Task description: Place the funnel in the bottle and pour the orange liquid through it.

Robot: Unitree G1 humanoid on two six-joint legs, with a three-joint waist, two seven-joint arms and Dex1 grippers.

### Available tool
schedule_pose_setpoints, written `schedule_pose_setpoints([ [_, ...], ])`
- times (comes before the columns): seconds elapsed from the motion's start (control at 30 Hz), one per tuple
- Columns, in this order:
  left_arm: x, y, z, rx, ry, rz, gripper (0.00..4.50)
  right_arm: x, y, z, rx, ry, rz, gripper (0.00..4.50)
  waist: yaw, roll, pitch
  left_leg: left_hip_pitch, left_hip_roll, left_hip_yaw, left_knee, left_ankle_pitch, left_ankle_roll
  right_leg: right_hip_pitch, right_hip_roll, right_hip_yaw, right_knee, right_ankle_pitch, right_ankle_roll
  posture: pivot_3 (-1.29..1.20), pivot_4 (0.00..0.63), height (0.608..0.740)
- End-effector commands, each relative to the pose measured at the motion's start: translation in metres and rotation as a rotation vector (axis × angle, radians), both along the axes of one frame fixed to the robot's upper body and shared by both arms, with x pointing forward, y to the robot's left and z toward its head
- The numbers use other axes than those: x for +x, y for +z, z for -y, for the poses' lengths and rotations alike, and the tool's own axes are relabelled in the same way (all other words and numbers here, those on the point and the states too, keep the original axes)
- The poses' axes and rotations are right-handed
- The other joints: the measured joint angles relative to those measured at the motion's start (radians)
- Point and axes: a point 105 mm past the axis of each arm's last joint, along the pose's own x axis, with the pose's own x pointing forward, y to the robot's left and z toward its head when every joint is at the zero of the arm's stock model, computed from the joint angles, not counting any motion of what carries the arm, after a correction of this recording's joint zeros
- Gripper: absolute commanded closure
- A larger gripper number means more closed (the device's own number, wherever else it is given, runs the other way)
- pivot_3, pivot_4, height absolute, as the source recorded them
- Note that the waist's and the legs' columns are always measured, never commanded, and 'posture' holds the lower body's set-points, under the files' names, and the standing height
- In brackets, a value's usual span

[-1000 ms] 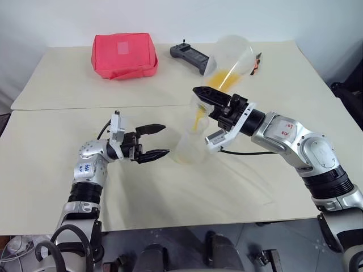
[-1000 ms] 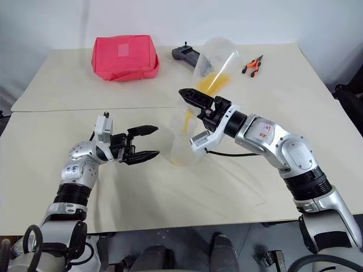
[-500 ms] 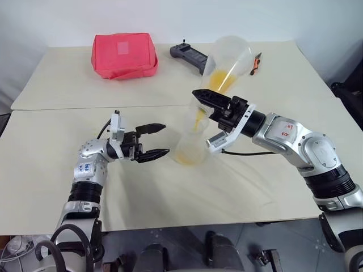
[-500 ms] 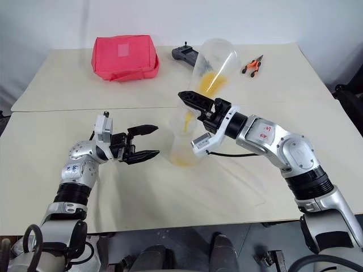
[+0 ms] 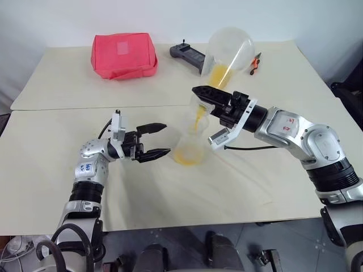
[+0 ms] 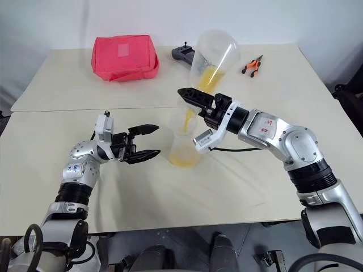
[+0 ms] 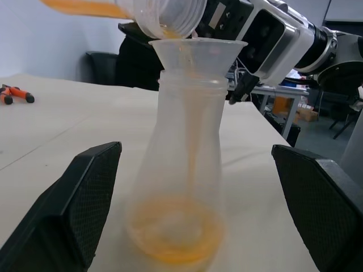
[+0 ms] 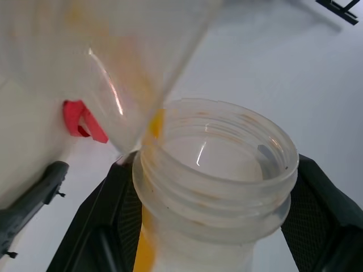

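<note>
Orange liquid (image 5: 197, 120) is streaming down through the funnel (image 7: 197, 55) and pooling in the wide base of the bottle (image 5: 190, 146), which stands mid-tabletop between our two arms. Our right gripper (image 6: 195, 103) has its jaws clamped on the neck end of a clear pouring vessel (image 5: 228, 54), and compared with a second ago we have it tipped steeper, its wide base lifted higher toward the far side, so the pour runs freely. The pool in the bottle looks deeper than it was a moment back, while a band of orange is still left inside the tilted vessel, so we judge the pour well under way but not finished. Our left gripper (image 5: 153, 143) waits just left of the bottle, jaws spread wide and touching nothing, as it has for the past second. On the far tabletop (image 5: 62, 79) sit a red pouch (image 5: 125, 55), a black controller (image 5: 190, 56) and small orange-handled pliers (image 6: 252, 64), well apart from the action. The funnel sits square in the neck; we see no spill.
</note>
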Motion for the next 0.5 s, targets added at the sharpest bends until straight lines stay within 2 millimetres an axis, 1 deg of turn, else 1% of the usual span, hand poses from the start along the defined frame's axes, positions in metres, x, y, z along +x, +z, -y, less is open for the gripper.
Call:
schedule_pose_setpoints([
  [0.03,0.0026,0.0091,-0.0009,-0.018,0.009,0.041,0.0,-0.005,0.0134,0.0004,0.001,0.022,0.054,1.69,0.0,0.0,0.0,0.0,0.0,0.0,0.0,0.0,0.0,0.0,0.0,0.0,0.0,0.0,0.0,0.0,0.15,0.74],
  [0.17,0.003,0.0082,-0.0011,-0.021,0.008,0.041,0.0,-0.0054,0.0136,0.0002,-0.005,0.026,0.065,1.69,0.0,0.0,0.0,0.0,0.0,0.0,0.0,0.0,0.0,0.0,0.0,0.0,0.0,0.0,0.0,0.0,0.15,0.74],
  [0.3,0.0033,0.0081,-0.0004,-0.022,0.006,0.043,0.0,-0.0066,0.0084,-0.0007,-0.013,0.036,0.044,1.69,0.0,0.0,0.0,0.0,0.0,0.0,0.0,0.0,0.0,0.0,0.0,0.0,0.0,0.0,0.0,0.0,0.15,0.74],
  [0.5,0.004,0.0083,0.0003,-0.023,0.005,0.043,0.0,-0.008,0.0101,-0.0019,-0.01,0.043,0.062,1.69,0.0,0.0,0.0,0.0,0.0,0.0,0.0,0.0,0.0,0.0,0.0,0.0,0.0,0.0,0.0,0.0,0.15,0.74],
])
